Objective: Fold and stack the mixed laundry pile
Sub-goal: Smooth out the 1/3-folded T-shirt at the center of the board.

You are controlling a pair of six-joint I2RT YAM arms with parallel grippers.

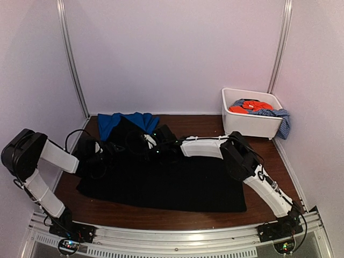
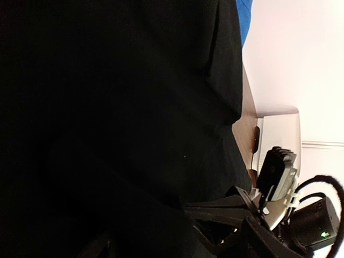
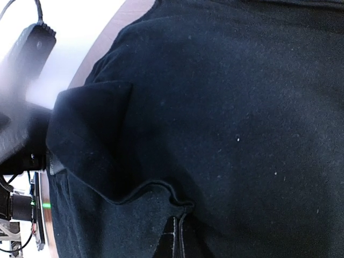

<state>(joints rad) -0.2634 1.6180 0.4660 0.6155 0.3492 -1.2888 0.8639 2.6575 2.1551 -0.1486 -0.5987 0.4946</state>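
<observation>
Atop blk garment (image 1: 172, 188): R gripper (image 3: 179, 236)

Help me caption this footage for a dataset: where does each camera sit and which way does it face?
Top external: above and behind the arm bases, looking down at the table; the left arm and right arm show.
Left wrist: low over the black garment, facing the white tub; dark robot parts show at lower right.
Right wrist: close over the garment's folds; a blurred robot part shows at left.
Shared: all see the black garment; top and left wrist share the blue garment and tub.
</observation>
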